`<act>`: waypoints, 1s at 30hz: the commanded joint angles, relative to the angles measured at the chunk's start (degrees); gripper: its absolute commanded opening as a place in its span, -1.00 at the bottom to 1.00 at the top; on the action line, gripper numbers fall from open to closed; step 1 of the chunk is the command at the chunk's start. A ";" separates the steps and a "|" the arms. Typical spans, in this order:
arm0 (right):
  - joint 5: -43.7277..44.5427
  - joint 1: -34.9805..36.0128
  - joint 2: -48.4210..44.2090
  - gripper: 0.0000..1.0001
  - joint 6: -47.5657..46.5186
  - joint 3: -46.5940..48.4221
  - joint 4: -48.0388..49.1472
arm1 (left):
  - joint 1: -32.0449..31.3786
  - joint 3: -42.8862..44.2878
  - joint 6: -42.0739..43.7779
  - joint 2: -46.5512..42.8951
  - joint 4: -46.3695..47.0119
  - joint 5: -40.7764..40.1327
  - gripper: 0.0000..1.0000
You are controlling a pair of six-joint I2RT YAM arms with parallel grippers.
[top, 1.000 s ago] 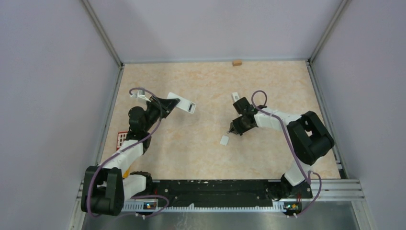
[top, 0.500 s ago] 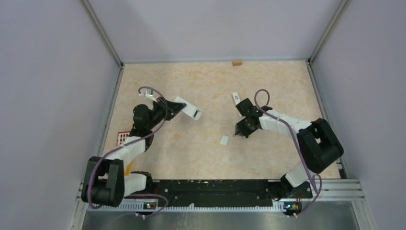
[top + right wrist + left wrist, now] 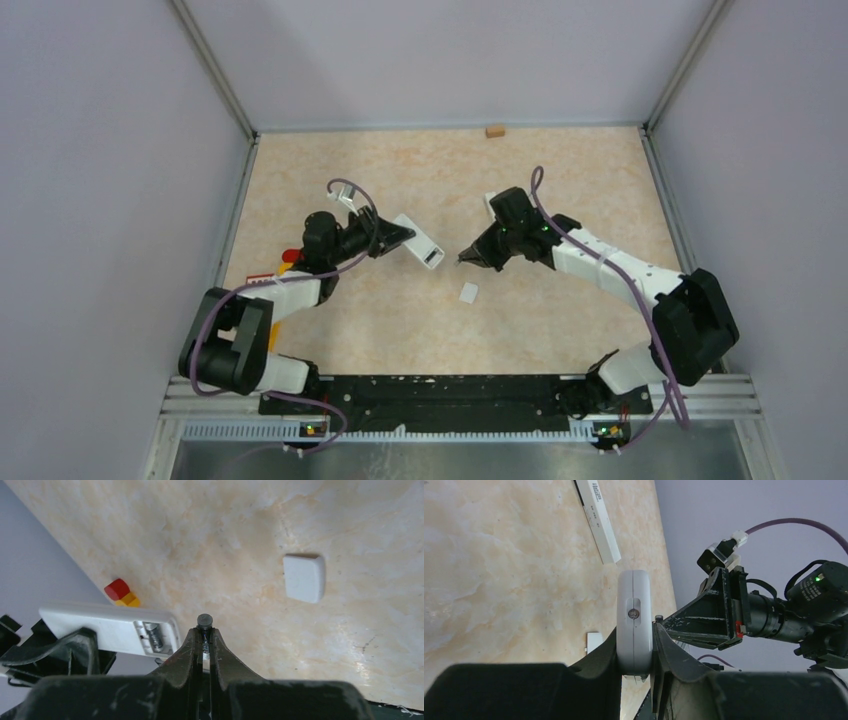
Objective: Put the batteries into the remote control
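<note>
Two sets of jaws face each other mid-frame in the top view. The right jaws are clenched on one battery [image 3: 204,620], its end poking out. The left jaws grasp the remote control [image 3: 634,620], whose open bay holds a loaded battery [image 3: 156,636]. Pinched so narrowly, the battery could pivot or slip against the spring, or the remote could twist. The loose cover [image 3: 468,292] lies on the beige marbled surface [image 3: 560,160], enclosed by lilac walls [image 3: 440,60].
</note>
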 commanded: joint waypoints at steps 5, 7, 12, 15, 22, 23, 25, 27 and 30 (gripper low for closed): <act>-6.99 2.40 0.93 -1.00 2.13 5.05 5.52 | -1.45 1.70 -4.79 3.21 11.76 2.47 -1.00; -7.27 2.98 1.44 -1.00 2.54 5.42 5.60 | -1.55 1.47 -5.62 3.77 13.17 2.31 -1.00; -8.22 3.68 2.17 -1.00 3.68 5.74 5.36 | -1.74 1.39 -6.19 3.99 13.66 1.09 -1.00; -8.75 3.81 2.40 -1.00 4.37 5.63 5.02 | -1.72 1.26 -6.15 3.78 13.66 0.27 -1.00; -7.98 3.81 3.09 -1.00 5.71 4.25 6.73 | -1.90 1.22 -5.76 3.35 13.77 0.94 -1.00; -7.74 3.81 3.33 -1.00 5.77 4.28 6.87 | -1.91 1.13 -5.76 3.36 13.76 1.05 -1.00; -7.55 3.81 3.77 -1.00 5.86 4.27 6.97 | -1.91 1.00 -5.84 3.25 13.82 1.25 -1.00; -7.55 3.81 4.20 -1.00 6.02 4.35 6.91 | -1.91 0.91 -5.97 3.16 13.81 1.40 -1.00; -7.09 3.82 4.43 -0.81 6.20 4.46 6.12 | -1.87 0.89 -6.10 2.97 13.71 1.14 -1.00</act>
